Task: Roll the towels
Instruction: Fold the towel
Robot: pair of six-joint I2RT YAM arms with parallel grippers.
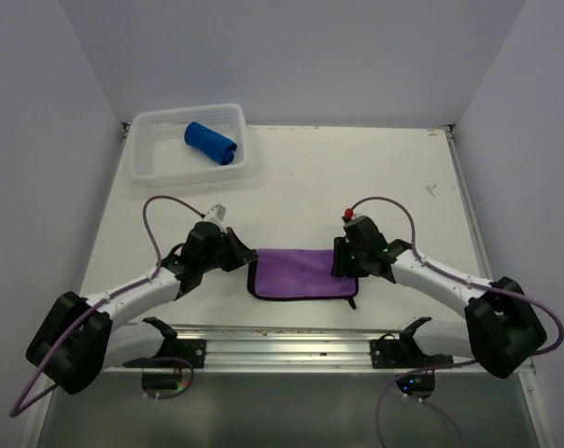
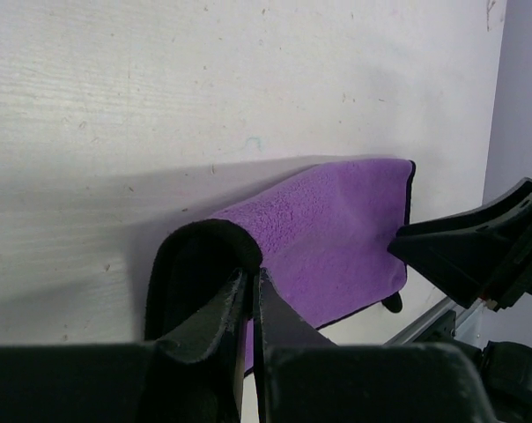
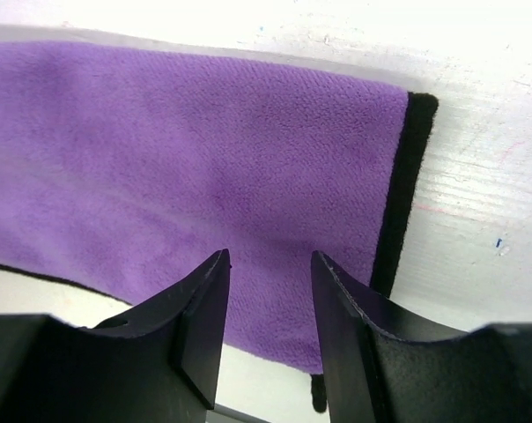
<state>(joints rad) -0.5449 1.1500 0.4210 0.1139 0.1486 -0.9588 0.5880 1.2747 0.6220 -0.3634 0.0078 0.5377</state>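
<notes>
The light purple towel (image 1: pixel 301 273) lies flat on the table between my arms, with a dark edge. My left gripper (image 1: pixel 247 259) is shut on the towel's left dark edge and lifts it into a small hump; in the left wrist view the jaws (image 2: pixel 251 271) pinch that edge with the purple towel (image 2: pixel 328 225) stretching beyond. My right gripper (image 1: pixel 341 259) is open just above the towel's right end; in the right wrist view it (image 3: pixel 270 260) hovers over the purple towel (image 3: pixel 204 150). The royal blue towel (image 1: pixel 210 143) lies rolled in the basket.
The white mesh basket (image 1: pixel 151 161) stands at the back left of the white table (image 1: pixel 357 177). A metal rail (image 1: pixel 291 343) runs along the near edge. Grey walls close in both sides.
</notes>
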